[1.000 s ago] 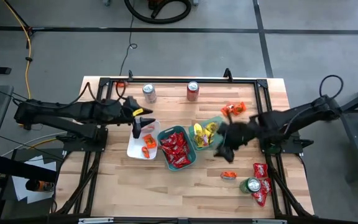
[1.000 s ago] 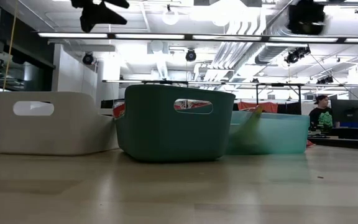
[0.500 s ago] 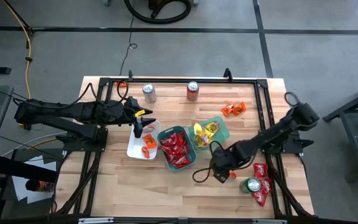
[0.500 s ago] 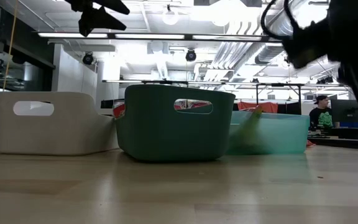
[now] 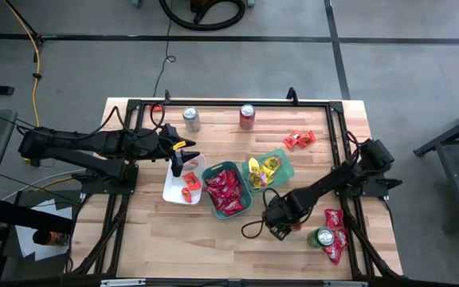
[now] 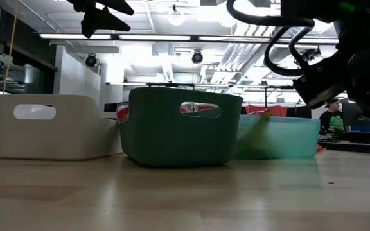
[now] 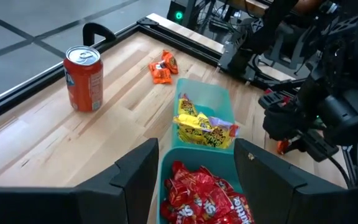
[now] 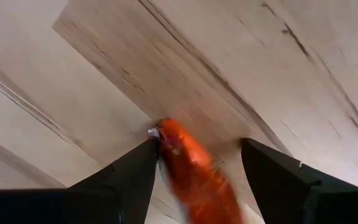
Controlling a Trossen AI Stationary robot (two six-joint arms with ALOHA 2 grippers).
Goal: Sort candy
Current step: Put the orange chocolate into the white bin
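Observation:
My right gripper (image 5: 276, 228) points down at the table in front of the trays, open. One orange candy (image 8: 188, 163) lies flat on the wood between its two fingers, its end close beside one finger (image 8: 135, 177); whether they touch I cannot tell. My left gripper (image 5: 178, 166) hangs open and holding nothing over the white tray (image 5: 170, 191), which holds orange candy. The dark teal tray (image 5: 245, 209) holds red candy, and the light green tray (image 5: 283, 158) holds yellow candy. More orange candy (image 5: 300, 139) lies at the far right, and red candy (image 5: 335, 233) at the near right.
A silver can (image 5: 191, 119) and a red can (image 5: 247, 116) stand near the far edge. A green can (image 5: 321, 237) stands among the red candy, close to my right gripper. A black frame rail (image 5: 349, 199) runs along the table's right side. Bare wood lies in front of the trays.
My right gripper has gone from beside the light green tray toward the near edge and down to the table. It has tipped to point downward and now stands over the orange candy. My left gripper has kept still.

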